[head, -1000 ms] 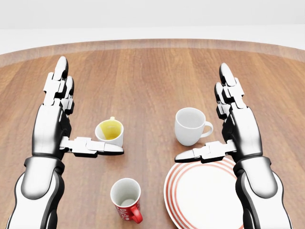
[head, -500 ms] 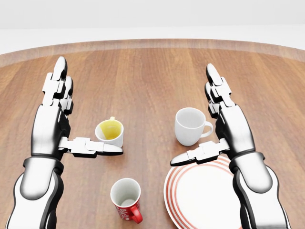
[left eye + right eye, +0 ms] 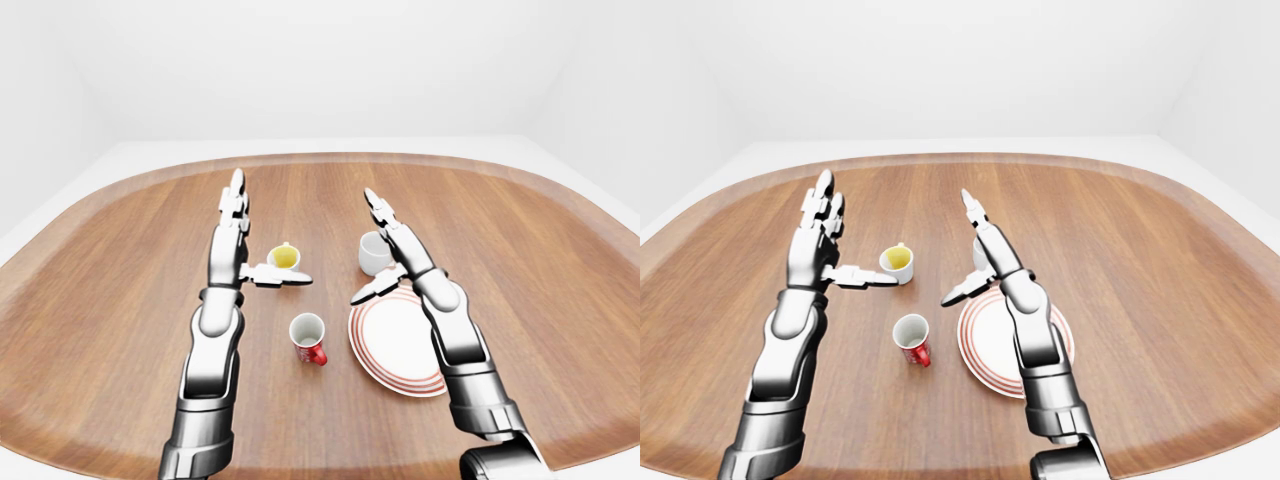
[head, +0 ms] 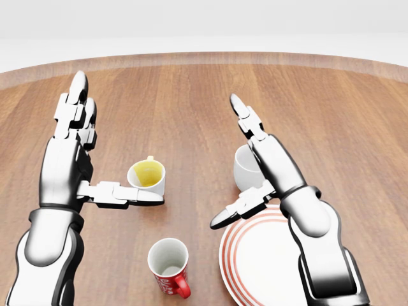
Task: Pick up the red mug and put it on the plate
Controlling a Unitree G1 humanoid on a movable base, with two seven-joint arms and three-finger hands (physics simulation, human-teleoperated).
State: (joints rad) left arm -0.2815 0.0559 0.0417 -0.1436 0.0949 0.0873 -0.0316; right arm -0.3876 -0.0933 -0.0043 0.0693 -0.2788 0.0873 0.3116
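Right hand swinging left toward the red mug; nothing grasped yet.

Head view, near to far: the red mug (image 4: pixel 169 266) stands upright at 6 o'clock on the tabletop (image 4: pixel 191 108), untouched, just left of the striped plate (image 4: pixel 268 258) at 5 o'clock. Since a second ago the right hand (image 4: pixel 252 162) has moved from the plate's right side toward centre, fingers spread, now covering part of the white mug (image 4: pixel 244 171); judged an opening approach to the red mug. The left hand (image 4: pixel 80 150) is unchanged at 9 o'clock, fingers apart, thumb beside the yellow cup (image 4: pixel 148 175). Plate bare; placement outstanding.
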